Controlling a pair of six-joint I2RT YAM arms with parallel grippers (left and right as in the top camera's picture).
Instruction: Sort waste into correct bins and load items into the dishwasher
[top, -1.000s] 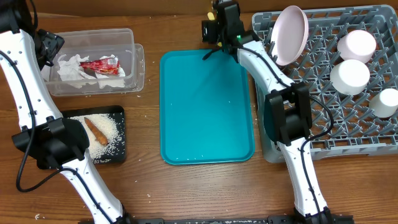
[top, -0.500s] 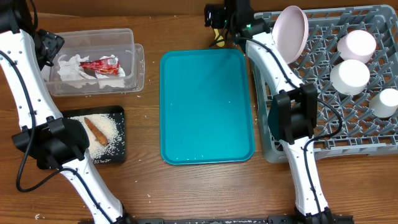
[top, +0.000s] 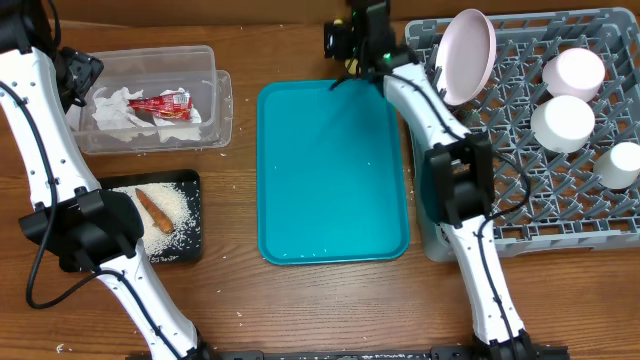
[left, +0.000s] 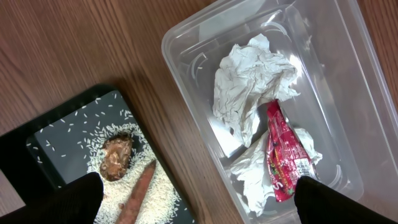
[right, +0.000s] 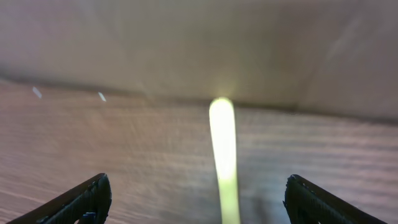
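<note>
My right gripper hovers open past the far edge of the table's middle. In the right wrist view a blurred pale yellow spoon lies on the wood between its spread fingers, untouched. My left gripper is open and empty above the gap between the clear tub and the black tray. The tub holds crumpled napkins and a red wrapper. Rice, a brown stick and a brown lump lie in the black tray. The grey rack carries a plate, two bowls and a cup.
A large teal tray lies between the bins and the rack, with only a few specks on it. A few rice grains are scattered on the wooden table around the black tray. The right arm's links run along the rack's left edge.
The right gripper swung slightly right and back, then returned left over the far tray edge, with its jaws a touch wider. The left arm has not moved.
</note>
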